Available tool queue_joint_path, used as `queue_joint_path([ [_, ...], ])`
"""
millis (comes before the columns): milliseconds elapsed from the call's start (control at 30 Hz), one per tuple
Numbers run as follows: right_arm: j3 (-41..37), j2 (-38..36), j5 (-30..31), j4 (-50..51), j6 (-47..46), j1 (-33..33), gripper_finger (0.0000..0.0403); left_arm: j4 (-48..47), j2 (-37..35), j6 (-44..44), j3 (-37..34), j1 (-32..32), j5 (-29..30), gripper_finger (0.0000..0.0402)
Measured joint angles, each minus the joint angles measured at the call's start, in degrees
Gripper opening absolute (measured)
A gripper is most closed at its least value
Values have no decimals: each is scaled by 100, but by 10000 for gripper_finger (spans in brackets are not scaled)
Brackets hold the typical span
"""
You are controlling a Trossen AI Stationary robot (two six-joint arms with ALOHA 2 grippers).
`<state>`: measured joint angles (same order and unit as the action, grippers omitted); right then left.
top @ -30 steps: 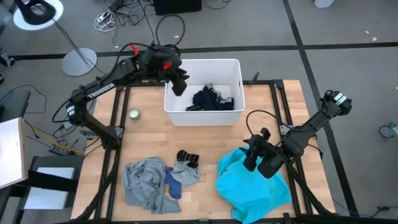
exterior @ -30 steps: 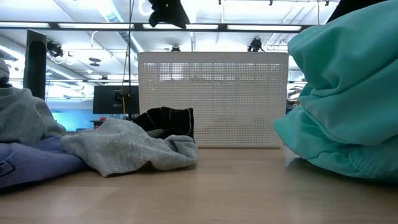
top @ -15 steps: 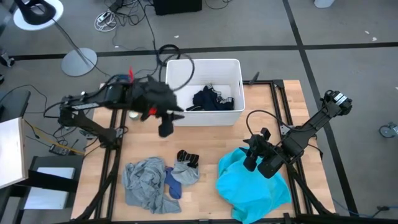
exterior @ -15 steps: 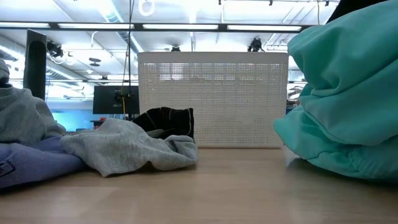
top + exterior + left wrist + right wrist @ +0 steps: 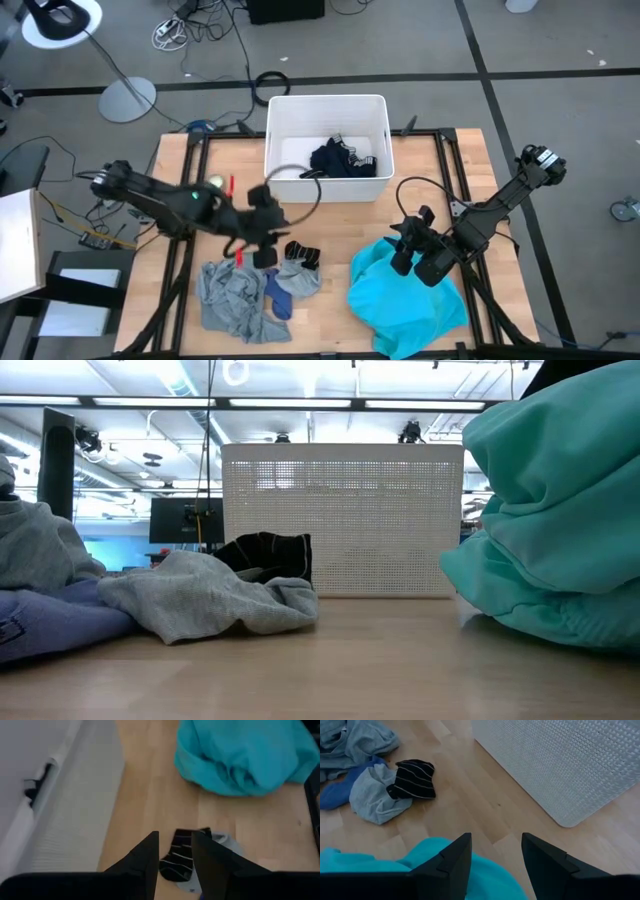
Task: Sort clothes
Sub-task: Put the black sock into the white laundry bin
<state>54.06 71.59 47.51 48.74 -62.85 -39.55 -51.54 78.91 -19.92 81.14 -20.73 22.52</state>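
Turquoise garment [image 5: 408, 298] under your right gripper [image 5: 418, 262], fingers parted and empty, from above your left gripper [image 5: 264, 250] open over the striped sock [image 5: 301, 256], grey shirt [image 5: 232, 296] just beside, navy garment [image 5: 341, 160] in the bin [image 5: 326, 105], low view shows grey sock [image 5: 215, 596] before bin.

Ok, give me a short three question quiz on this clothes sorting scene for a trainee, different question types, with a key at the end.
1. True or false: the white bin already holds a dark garment.
2. Multiple choice: the left hand hovers open above which item? A) the turquoise garment B) the black striped sock C) the grey shirt
3. Fill in: the right hand is open over the ______ garment.

Key: 1. true. 2. B. 3. turquoise.
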Motion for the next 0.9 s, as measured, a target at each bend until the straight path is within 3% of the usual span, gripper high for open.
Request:
queue_joint_path([
  [300, 0, 0, 7, -159, 0, 0, 173, 2598, 7, -562, -2437, -149, -50, 119],
  [433, 0, 0, 4, -288, 2, 0, 173, 3771, 42, -633, -3139, -143, -296, 119],
  [900, 0, 0, 30, -337, 2, 0, 173, 4331, 1199, -567, -3422, -4, -476, 111],
])
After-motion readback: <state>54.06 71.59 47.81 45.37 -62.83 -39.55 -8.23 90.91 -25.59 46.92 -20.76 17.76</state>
